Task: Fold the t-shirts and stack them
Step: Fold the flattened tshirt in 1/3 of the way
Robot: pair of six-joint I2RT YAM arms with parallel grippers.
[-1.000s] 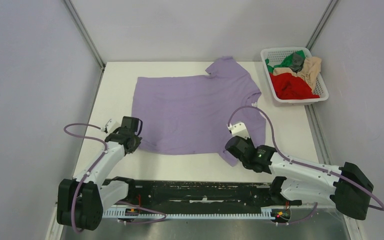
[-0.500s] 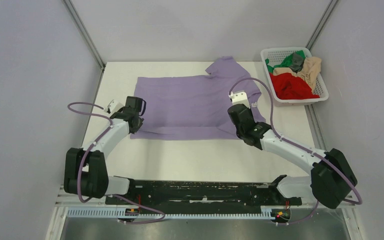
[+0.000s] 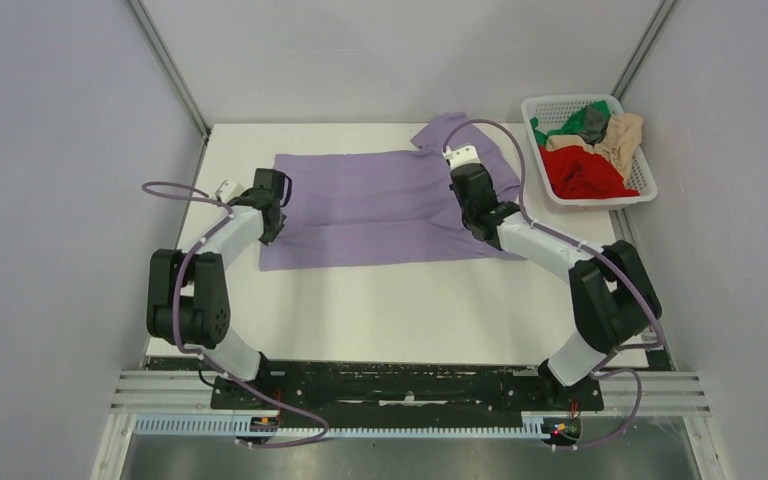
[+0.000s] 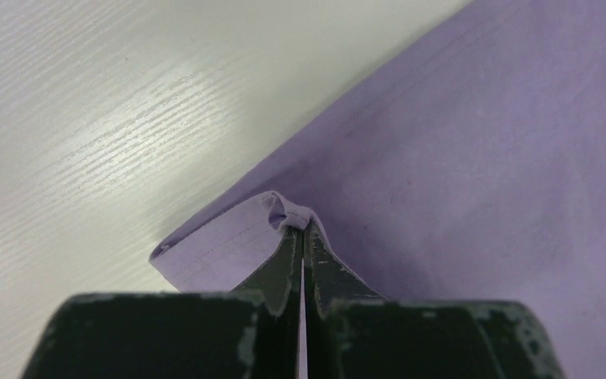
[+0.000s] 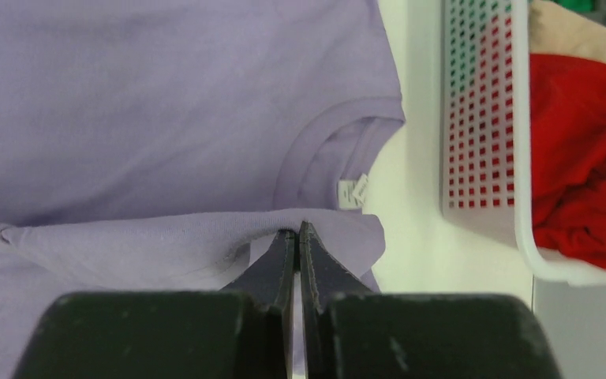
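A purple t-shirt [image 3: 370, 205] lies on the white table with its near half folded up over the far half. My left gripper [image 3: 272, 205] is shut on the shirt's hem corner [image 4: 288, 217] at the left edge. My right gripper [image 3: 467, 188] is shut on the folded edge [image 5: 296, 225] near the collar [image 5: 335, 150], which shows its white label. Both grippers hold the cloth low over the shirt.
A white basket [image 3: 570, 197] at the back right holds red [image 3: 580, 172], green, grey and beige garments; it also shows in the right wrist view [image 5: 481, 118]. Bare white table [image 3: 380, 310] lies in front of the shirt.
Both grippers have carried the shirt's near edge away from the arm bases toward the far edge, folding the shirt over itself. The arms are stretched out further.
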